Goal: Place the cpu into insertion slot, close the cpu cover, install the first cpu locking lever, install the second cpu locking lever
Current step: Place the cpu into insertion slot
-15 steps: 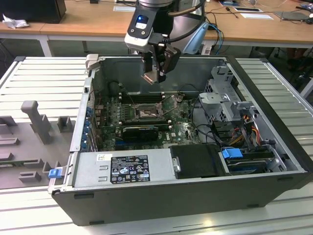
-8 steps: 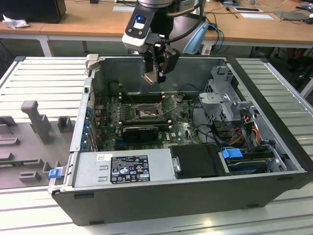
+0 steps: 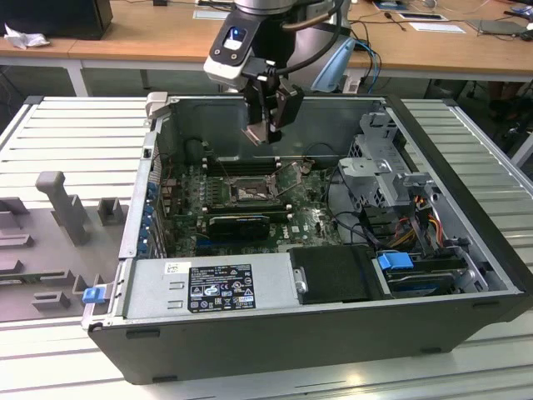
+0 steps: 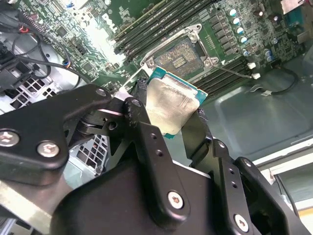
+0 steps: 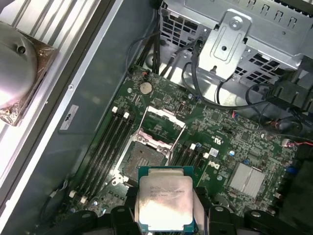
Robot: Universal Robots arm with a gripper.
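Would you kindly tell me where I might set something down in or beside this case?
Free: the slatted table at the exterior view's right of the case, and the bare grey floor strip between the memory slots and its wall. Crowded: the cables by the drive cage, and around the insertion slot, with the claw holding the cpu nearby.

One hand (image 4: 171,105), one cpu (image 5: 164,203), one insertion slot (image 5: 144,159), one cpu cover (image 5: 166,115).

Ribbed metal counter (image 3: 75,125) carries the open PC case (image 3: 333,333), grey fixture plate (image 3: 50,267) beside it on exterior view's left.
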